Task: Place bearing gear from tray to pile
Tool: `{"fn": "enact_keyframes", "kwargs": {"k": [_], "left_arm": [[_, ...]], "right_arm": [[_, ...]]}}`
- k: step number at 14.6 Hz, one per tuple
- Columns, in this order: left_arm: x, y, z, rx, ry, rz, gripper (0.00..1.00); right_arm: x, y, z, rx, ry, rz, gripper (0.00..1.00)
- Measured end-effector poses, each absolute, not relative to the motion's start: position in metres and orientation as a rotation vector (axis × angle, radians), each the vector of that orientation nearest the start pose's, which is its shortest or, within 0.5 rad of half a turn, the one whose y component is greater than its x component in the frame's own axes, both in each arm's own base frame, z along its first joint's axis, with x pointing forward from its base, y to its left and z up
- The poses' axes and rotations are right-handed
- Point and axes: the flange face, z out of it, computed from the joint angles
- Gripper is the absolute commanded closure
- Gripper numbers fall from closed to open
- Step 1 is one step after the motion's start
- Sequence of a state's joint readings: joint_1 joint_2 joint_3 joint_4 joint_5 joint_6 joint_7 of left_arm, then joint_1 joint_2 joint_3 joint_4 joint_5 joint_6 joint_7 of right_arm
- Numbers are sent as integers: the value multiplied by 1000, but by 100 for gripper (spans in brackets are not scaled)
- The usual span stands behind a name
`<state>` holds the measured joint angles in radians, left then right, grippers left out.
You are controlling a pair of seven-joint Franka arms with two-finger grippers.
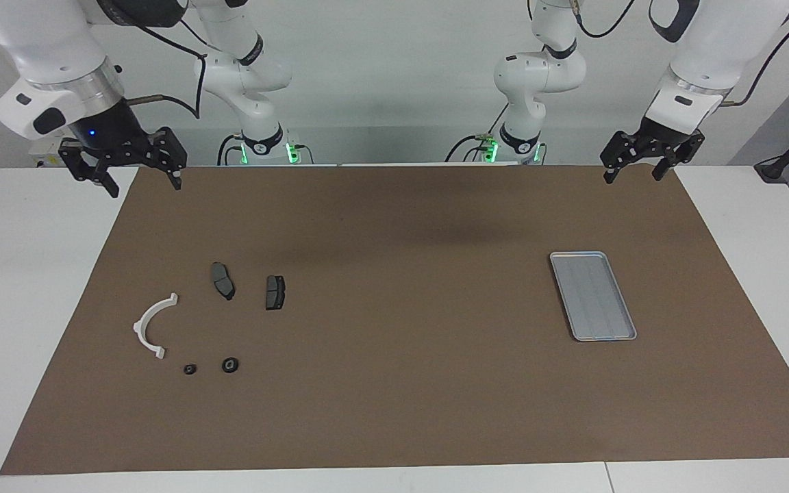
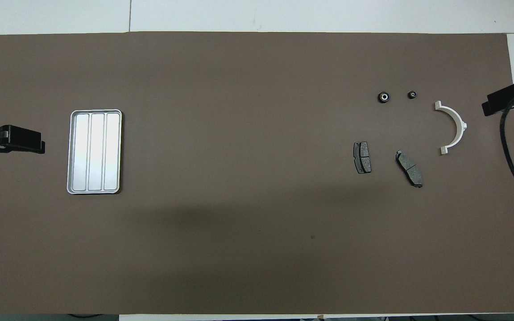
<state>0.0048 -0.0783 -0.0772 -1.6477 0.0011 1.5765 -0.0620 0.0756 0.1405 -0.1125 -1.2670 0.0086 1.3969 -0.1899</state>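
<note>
The right gripper (image 1: 122,173) hangs in the air over the side edge of the brown mat (image 1: 408,383) at the right arm's end of the table (image 1: 18,274). Its jaws are wide open and hold nothing. The left gripper (image 1: 641,168) hangs over the mat's side edge at the left arm's end. Its jaws are open too and hold nothing.

The pile lies on the mat, well apart from the right gripper and about as far from the robots as it. In the pile is a white half-ring (image 1: 151,326). Near it, closer to the robots, lie two dark pads, one pad (image 1: 222,280) just beside the other pad (image 1: 274,292). Farther from the robots than the half-ring sit two small black round parts. The bigger round part (image 1: 230,365) has a pale middle, and the smaller round part (image 1: 190,369) sits just beside it. Nothing in the pile touches anything else.

The tray (image 1: 593,296) lies flat on the mat toward the left arm's end, well apart from the pile and from the left gripper. It is silver with long ridges, and nothing lies in it.

I see no words or labels on any of the things.
</note>
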Motion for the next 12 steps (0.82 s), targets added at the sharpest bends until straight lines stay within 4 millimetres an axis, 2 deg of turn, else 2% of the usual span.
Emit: {"fn": "enact_keyframes", "kwargs": {"k": [4, 9, 12], "left_arm": [[529, -40, 631, -3135, 16, -11, 0], [529, -40, 631, -3135, 16, -11, 0], [529, -40, 631, -3135, 16, -11, 0]], "right_arm": [[556, -16, 660, -3127, -208, 81, 0], [568, -25, 627, -3136, -136, -3, 0], [569, -33, 624, -3137, -114, -26, 0]]}}
